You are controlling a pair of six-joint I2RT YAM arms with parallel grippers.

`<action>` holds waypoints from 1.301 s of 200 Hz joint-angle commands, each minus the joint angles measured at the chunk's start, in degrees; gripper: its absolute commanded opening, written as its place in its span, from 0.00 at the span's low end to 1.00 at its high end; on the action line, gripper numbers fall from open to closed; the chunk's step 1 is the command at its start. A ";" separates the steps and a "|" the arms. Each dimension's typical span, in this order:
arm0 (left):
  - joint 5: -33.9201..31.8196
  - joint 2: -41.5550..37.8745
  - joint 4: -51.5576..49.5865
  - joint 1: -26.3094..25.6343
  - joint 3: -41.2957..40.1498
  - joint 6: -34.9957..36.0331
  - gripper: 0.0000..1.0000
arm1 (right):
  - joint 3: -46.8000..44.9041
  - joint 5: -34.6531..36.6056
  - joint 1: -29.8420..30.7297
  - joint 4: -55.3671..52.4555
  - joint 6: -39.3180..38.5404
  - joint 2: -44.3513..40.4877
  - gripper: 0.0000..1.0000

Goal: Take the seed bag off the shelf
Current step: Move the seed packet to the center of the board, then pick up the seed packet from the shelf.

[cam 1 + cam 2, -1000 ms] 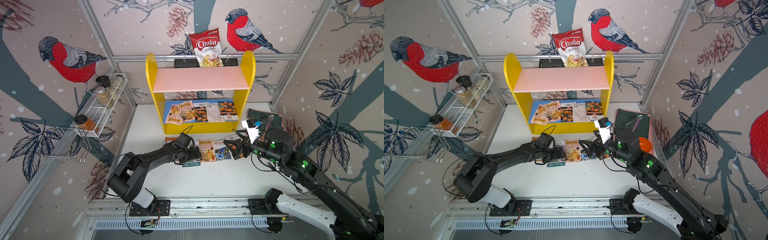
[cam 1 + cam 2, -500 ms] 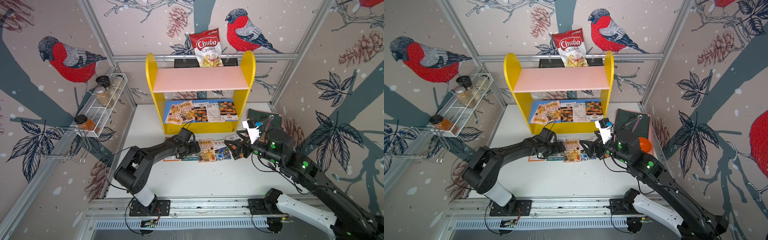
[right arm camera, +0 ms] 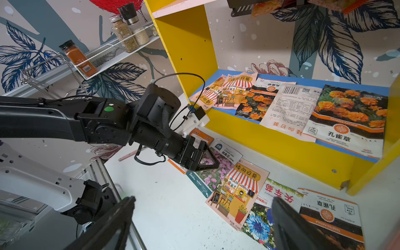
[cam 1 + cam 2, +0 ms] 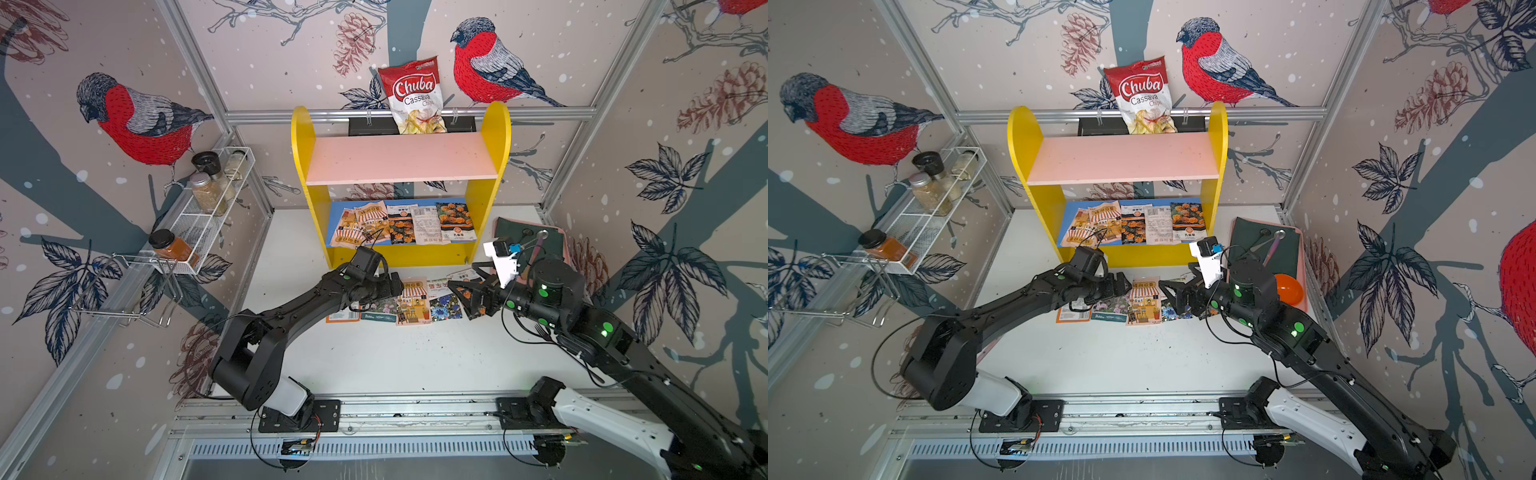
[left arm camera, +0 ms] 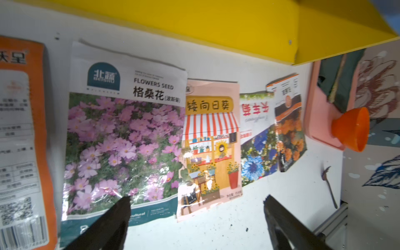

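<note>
Marigold-printed seed bags (image 3: 350,112) are lying on the yellow shelf (image 3: 188,43); left gripper (image 5: 197,200) and right gripper (image 3: 203,200) are hanging open, empty. The left wrist view alone is showing the pink-flower packet (image 5: 121,140) whole.

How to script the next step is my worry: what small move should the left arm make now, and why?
Probably lift the left gripper and swing it toward the blue lower board of the shelf. It hangs open and empty over packets on the table, while seed bags lie on that board, the awning-printed one nearest it.
</note>
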 commanded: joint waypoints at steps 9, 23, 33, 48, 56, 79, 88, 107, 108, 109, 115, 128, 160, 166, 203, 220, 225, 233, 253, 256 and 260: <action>2.06 -4.62 -2.46 -0.02 1.11 1.32 0.96 | -0.86 3.20 -0.41 3.89 2.93 -0.42 1.00; 2.85 -7.38 -2.16 -0.09 0.90 1.82 0.95 | -1.77 5.67 -0.93 5.39 4.82 -1.30 1.00; 2.86 -9.32 -2.17 0.00 1.06 1.92 0.96 | -2.42 7.18 -1.63 6.32 6.18 -1.78 1.00; 1.82 -11.78 -3.42 0.07 1.49 2.68 0.97 | -3.24 10.23 -3.06 7.21 8.67 -2.45 1.00; 0.81 -13.26 -3.96 0.11 1.46 3.27 0.97 | -3.83 11.01 -3.98 7.81 9.78 -2.61 1.00; -1.74 -18.60 -3.24 1.21 1.35 2.75 0.97 | -5.93 9.50 -7.51 9.91 12.99 -2.70 1.00; -2.07 -20.92 -2.64 2.07 0.49 2.68 0.97 | -6.66 7.39 -8.77 10.89 13.63 -2.22 1.00; -3.41 -25.63 -3.29 4.29 -0.41 3.43 0.97 | -7.78 5.17 -10.51 11.92 14.47 -0.61 1.00; -3.54 -25.87 -3.35 4.43 -0.47 3.50 0.97 | -7.80 5.09 -10.58 11.99 14.47 -0.51 1.00; -3.55 -26.07 -3.42 4.54 -0.50 3.54 0.97 | -7.77 5.05 -10.66 12.02 14.52 -0.41 1.00; -4.09 -27.43 -4.21 5.13 -0.49 4.10 0.97 | -8.05 4.59 -11.17 12.34 14.78 0.14 1.00; -6.53 -29.93 -6.20 5.96 -0.25 5.52 0.97 | -8.65 2.76 -12.42 13.48 15.45 1.17 1.00; -9.22 -33.66 -9.33 7.87 -0.75 8.45 0.97 | -9.58 -1.29 -14.89 17.29 17.56 4.00 1.00; -8.40 -33.62 -9.68 8.71 -0.86 8.58 0.97 | -9.68 -1.93 -15.08 18.21 17.86 4.73 1.00; -0.51 -30.78 -6.80 16.55 -4.02 7.88 0.93 | -10.39 -4.69 -15.39 22.90 19.01 9.04 1.00; 4.45 -29.06 -2.20 21.49 -6.42 4.64 0.89 | -10.09 -5.28 -15.39 24.02 18.73 10.37 1.00; 5.45 -28.49 -1.00 22.44 -6.94 3.56 0.89 | -9.97 -5.36 -15.36 24.22 18.64 10.59 1.00; 6.11 -27.61 0.93 23.37 -7.44 1.80 0.87 | -9.82 -5.52 -15.38 24.66 18.44 11.01 1.00; 6.81 -25.71 6.33 24.44 -8.89 -2.47 0.85 | -9.38 -7.43 -15.35 26.02 17.55 12.06 1.00; 6.87 -25.43 7.26 24.56 -9.15 -3.08 0.85 | -9.25 -7.98 -15.39 26.22 17.42 12.34 1.00; 7.28 -25.00 8.59 24.52 -9.47 -4.03 0.84 | -9.03 -8.62 -15.39 26.36 17.31 12.69 1.00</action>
